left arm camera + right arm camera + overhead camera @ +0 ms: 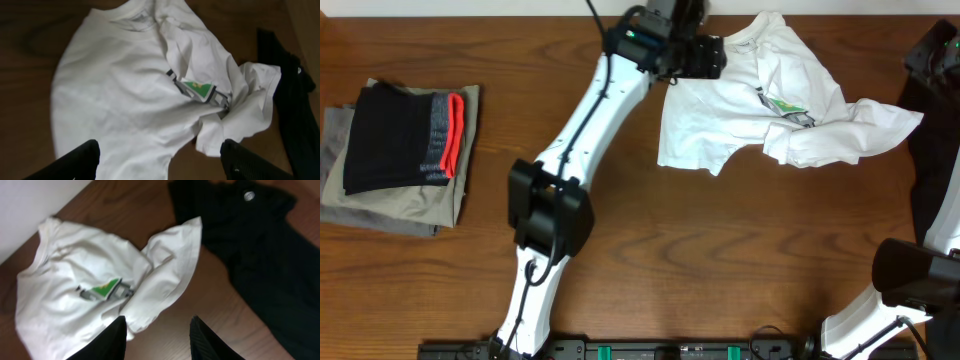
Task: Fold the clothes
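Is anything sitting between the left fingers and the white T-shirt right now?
Nothing visible. In the left wrist view the left gripper hangs open straight over the white T-shirt, with only bare cloth showing between its fingers. The black garment lies off to the side, not under them.

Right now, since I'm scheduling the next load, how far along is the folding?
Done: a black red-banded garment lies folded on olive-grey garments, aside. In hand: nothing; left gripper and right gripper hang open near the crumpled white cotton T-shirt. Left: all its folds.
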Robot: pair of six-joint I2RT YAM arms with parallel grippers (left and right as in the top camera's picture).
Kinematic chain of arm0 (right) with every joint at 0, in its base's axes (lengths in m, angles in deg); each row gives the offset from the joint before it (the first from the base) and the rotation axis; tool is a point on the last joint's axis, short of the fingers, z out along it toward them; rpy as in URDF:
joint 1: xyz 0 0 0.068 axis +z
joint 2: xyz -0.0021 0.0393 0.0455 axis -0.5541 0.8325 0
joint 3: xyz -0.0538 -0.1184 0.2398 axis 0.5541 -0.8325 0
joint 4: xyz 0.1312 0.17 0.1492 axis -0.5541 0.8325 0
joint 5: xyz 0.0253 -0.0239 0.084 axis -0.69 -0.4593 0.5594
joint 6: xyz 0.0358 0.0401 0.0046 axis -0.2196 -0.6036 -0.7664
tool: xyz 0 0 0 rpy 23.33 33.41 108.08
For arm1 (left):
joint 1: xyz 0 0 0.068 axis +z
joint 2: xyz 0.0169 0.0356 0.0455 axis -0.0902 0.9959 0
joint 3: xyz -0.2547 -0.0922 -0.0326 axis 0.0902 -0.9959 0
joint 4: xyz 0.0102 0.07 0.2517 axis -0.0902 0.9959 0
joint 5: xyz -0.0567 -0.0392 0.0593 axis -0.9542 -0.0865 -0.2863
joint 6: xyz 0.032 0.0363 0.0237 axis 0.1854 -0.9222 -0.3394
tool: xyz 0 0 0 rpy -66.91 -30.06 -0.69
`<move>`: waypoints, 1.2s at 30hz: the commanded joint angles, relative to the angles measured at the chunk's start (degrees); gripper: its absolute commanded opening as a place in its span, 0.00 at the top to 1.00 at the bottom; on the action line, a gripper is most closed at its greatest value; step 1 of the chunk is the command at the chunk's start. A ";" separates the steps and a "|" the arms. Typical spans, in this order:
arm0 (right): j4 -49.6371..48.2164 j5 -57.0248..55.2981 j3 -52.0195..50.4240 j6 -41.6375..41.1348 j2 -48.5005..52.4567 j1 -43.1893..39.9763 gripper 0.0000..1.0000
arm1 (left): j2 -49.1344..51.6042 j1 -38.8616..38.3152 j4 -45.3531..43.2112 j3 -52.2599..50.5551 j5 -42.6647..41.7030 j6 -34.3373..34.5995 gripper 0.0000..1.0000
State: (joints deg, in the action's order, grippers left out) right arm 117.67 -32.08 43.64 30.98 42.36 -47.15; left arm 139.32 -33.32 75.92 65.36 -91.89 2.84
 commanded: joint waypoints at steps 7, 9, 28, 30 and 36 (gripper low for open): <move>1.73 11.67 0.09 5.53 0.07 1.22 0.55 | 6.03 -0.59 -10.71 0.28 -6.64 -0.52 0.21; 1.77 11.67 0.09 5.55 0.07 1.73 0.54 | 6.23 -1.53 -12.50 0.28 -6.51 -0.52 0.21; 2.58 11.63 0.07 7.28 0.07 3.06 0.53 | 10.67 -9.46 -20.98 0.22 0.35 -0.52 0.21; 2.58 11.61 0.09 7.30 0.07 3.06 0.54 | 11.21 -9.60 -21.20 0.22 2.36 -0.52 0.21; 1.75 12.63 0.09 9.31 0.07 3.06 0.54 | 13.33 -9.27 -20.44 0.22 3.26 -0.55 0.21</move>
State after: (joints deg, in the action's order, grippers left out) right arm 119.64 -20.54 43.64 37.78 42.36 -44.39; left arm 150.77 -42.78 54.83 65.34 -90.53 2.84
